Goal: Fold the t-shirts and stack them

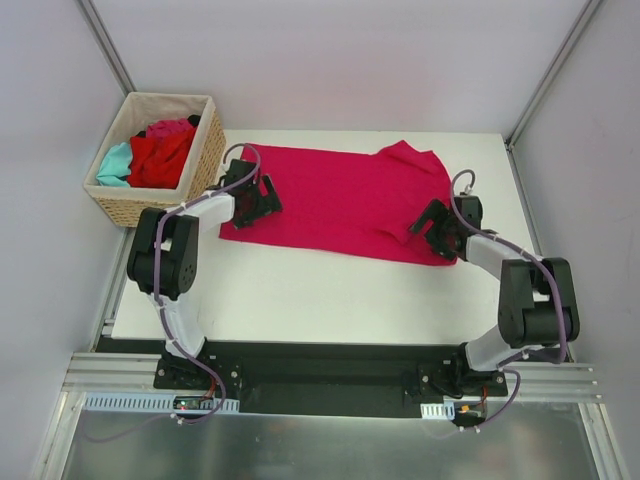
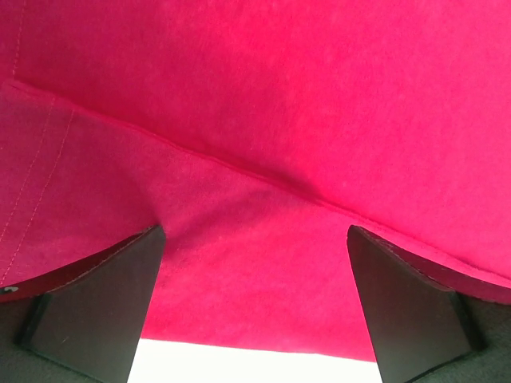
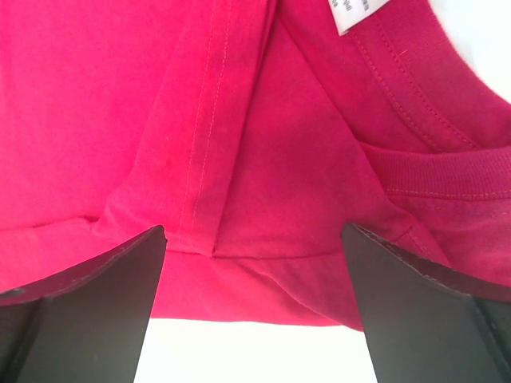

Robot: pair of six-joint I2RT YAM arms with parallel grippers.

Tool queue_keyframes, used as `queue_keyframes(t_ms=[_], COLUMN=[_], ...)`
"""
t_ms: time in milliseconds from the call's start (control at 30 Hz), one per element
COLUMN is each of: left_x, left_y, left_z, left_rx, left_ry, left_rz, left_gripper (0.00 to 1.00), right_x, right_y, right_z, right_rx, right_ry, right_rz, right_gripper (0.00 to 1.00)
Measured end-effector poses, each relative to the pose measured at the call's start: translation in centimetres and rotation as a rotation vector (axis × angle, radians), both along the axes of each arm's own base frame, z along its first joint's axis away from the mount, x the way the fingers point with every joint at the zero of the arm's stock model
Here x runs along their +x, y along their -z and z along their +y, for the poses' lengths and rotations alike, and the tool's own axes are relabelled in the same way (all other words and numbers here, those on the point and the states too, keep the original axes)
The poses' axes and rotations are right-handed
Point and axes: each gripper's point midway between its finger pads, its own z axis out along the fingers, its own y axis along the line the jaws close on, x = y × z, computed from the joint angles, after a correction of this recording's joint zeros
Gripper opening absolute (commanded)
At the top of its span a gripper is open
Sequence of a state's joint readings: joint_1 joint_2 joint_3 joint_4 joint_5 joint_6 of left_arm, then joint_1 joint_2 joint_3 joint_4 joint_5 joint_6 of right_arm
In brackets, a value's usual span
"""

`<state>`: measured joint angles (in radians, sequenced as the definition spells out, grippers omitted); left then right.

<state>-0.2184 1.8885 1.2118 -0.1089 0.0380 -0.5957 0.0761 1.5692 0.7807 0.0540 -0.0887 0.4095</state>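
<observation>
The magenta t-shirt (image 1: 340,195) was laid flat on the white surface (image 1: 320,300), between the two arms. Its long axis was set from left to right, with the collar (image 3: 447,159) turned to the right arm's side and the hem to the left arm's side, near the basket (image 1: 207,160), where the other t-shirts (image 1: 160,155) were piled. The left gripper (image 1: 264,200) was held spread wide over the hem end. The right gripper (image 1: 428,224) was spread wide above the shoulder by the collar. Nothing was pinched by either. Only the top layer could be caught if the fingers were closed too high, because the cloth was doubled at the near edge. A crooked fold could be caused by an uneven lift.
</observation>
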Motion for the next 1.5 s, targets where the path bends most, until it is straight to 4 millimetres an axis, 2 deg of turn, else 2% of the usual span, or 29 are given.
queue_keyframes(t_ms=[200,433,600,733,833,967,1067,1200,1300,1400,1433,1500], left_x=[-4.4,-11.9,-16.9,-18.9,-19.9,-20.6,-20.6,-20.6,-19.9,-19.1,-19.0,-18.9], left_y=[0.4,0.7,0.9,0.9,0.8,0.1,-0.4,-1.5,-3.1,-5.0,-5.4,-5.9], left_z=[-1.7,-5.2,-5.0,-3.3,-2.3,-1.4,-1.1,-1.2,-1.6,-2.1,-2.1,-2.1], left_rx=[0.056,0.077,0.07,0.077,0.091,0.104,0.106,0.098,0.077,0.056,0.049,0.046], left_ry=[0.013,0.073,0.061,0.019,-0.003,-0.018,-0.022,-0.017,-0.011,-0.002,0.0,-0.001], left_rz=[0.018,0.037,0.068,0.081,0.083,0.071,0.059,0.043,0.002,-0.044,-0.058,-0.072], left_gripper=[0.99,0.99,0.99,0.99,0.99,0.99,0.99,0.99,0.99,0.99,0.99,0.99], right_x=[-3.4,-7.2,-10.1,-12.1,-13.2,-13.3,-12.3,-9.9,-8.4,-7.5,-7.2,-7.0], right_y=[0.1,-0.4,-1.3,-1.4,-1.7,-2.6,-3.8,-5.4,-5.1,-3.8,-3.3,-2.3], right_z=[-1.0,-1.7,-2.3,-2.7,-3.0,-3.1,-2.7,-1.6,-0.4,0.7,0.9,1.3], right_rx=[-0.035,-0.067,-0.092,-0.11,-0.122,-0.132,-0.128,-0.12,-0.116,-0.115,-0.116,-0.121], right_ry=[0.025,0.023,0.017,0.017,0.017,0.006,-0.008,-0.04,-0.067,-0.084,-0.088,-0.094], right_rz=[0.044,0.076,0.062,0.064,0.066,0.059,0.047,0.016,0.022,0.056,0.069,0.095], right_gripper=[0.96,0.97,0.97,0.96,0.97,0.96,0.97,0.98,0.99,0.95,0.9,0.87])
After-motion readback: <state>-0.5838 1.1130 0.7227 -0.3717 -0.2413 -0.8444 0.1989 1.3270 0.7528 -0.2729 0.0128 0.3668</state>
